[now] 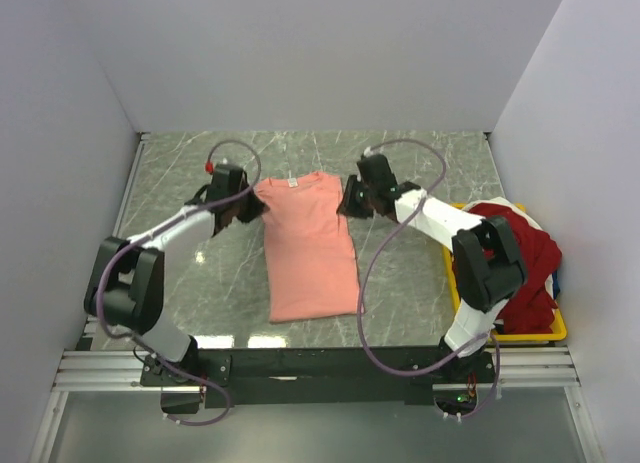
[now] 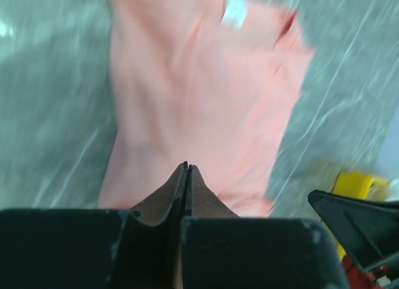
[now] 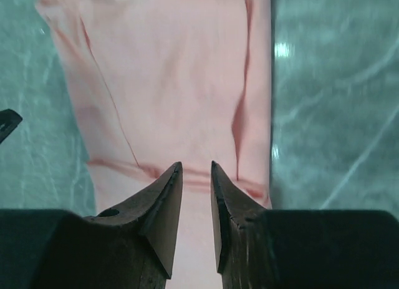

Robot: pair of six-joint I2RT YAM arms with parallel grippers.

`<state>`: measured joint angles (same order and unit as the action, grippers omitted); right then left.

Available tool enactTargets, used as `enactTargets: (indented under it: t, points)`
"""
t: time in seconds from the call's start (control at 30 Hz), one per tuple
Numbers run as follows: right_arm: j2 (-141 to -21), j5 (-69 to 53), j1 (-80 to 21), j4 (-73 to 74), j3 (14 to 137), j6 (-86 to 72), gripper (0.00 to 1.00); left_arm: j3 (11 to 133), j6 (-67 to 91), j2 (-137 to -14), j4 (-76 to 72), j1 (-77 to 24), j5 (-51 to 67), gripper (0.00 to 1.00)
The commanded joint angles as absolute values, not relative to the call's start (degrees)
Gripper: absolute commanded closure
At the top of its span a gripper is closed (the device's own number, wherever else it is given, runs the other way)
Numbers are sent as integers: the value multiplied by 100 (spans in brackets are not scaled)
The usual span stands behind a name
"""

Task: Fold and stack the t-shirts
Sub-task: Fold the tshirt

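Left gripper pressed together and right gripper part-spread flank the salmon-pink t-shirt at its 12 o'clock shoulders; the next move is probably to pinch them and fold toward 6 o'clock.

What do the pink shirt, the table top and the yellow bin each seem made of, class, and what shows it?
Pink shirt: soft matte cloth, likely cotton knit; it creases and has a stitched hem.
Table top: glossy grey-green stone or stone-look laminate; white veins, light glare.
Yellow bin: probably plastic; smooth, evenly coloured rim.
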<state>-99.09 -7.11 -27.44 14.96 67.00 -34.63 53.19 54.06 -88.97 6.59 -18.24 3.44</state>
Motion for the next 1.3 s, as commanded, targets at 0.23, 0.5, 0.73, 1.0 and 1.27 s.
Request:
enactTargets:
  t: [0.23,0.5,0.73,1.0,1.27]
  points:
    - [-11565,-1265,-2417,1679,8805,-3155,68,7391,5027,-10923,1283,-1600,97,99]
    - [-12716,-1424,-2171,1872,9984,-3217,68,8515,4914,-12163,1275,-1485,263,96]
    - [-13350,-1503,-1785,2249,10476,-3304,68,8859,4764,-12410,1301,-1450,325,80]
    - [-13544,-1670,-1661,2549,10890,-3340,68,9097,4580,-12419,1214,-1257,737,63]
    - [-12843,-1679,-1608,2795,11004,-3243,65,8905,4289,-11437,1117,-1222,1011,40]
